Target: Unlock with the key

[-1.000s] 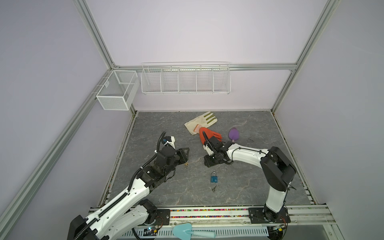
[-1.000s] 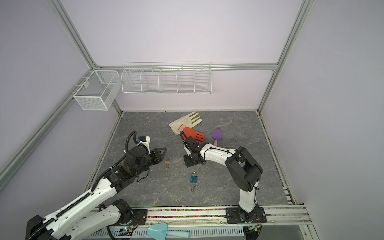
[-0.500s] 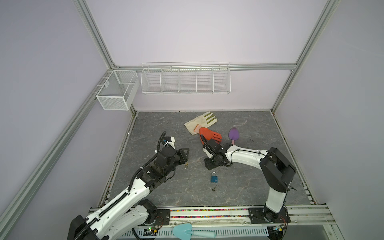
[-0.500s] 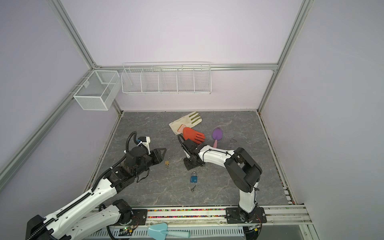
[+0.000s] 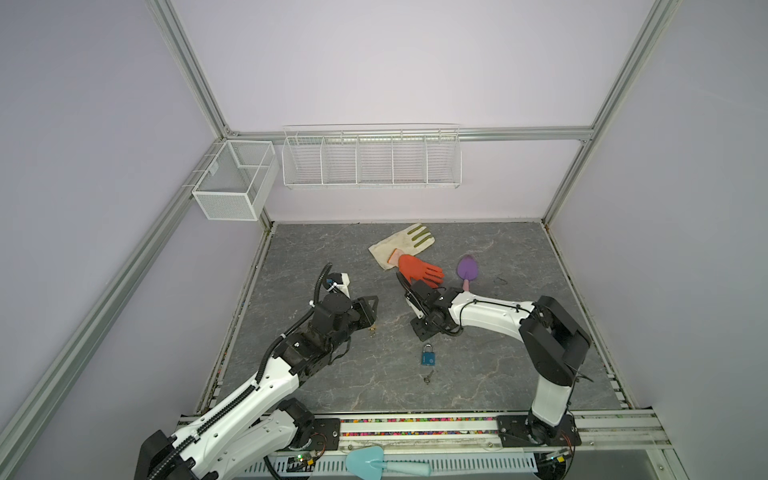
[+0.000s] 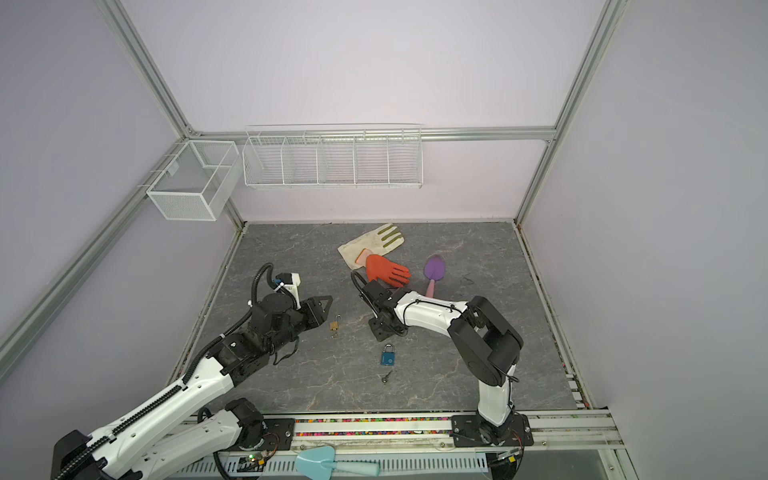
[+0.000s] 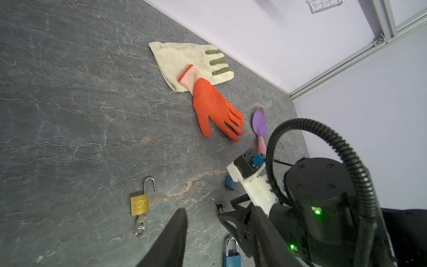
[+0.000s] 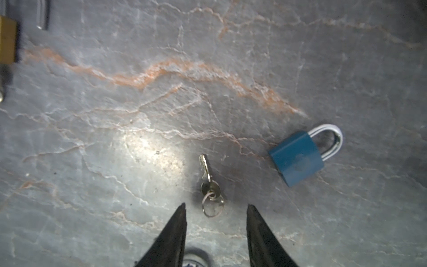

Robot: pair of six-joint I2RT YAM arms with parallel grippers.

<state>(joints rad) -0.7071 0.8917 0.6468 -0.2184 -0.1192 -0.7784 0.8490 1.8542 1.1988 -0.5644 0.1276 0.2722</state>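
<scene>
The left padlock [image 6: 335, 325] is being supported by the tabletop [image 5: 498, 353] left of centre, a key [image 7: 141, 222] being held in its near end. The middle padlock [image 5: 428, 356] is being supported further right and nearer the front, with the loose key [image 5: 427, 377] just before it, apart. Toward the back, the rear glove [image 5: 405, 243] is being overlapped by the front glove [image 5: 417, 270], and a trowel [image 5: 467, 268] is being found just right of them. A rack [image 5: 371, 158] is being carried on the back wall, a basket [image 5: 232, 183] on the left wall.
</scene>
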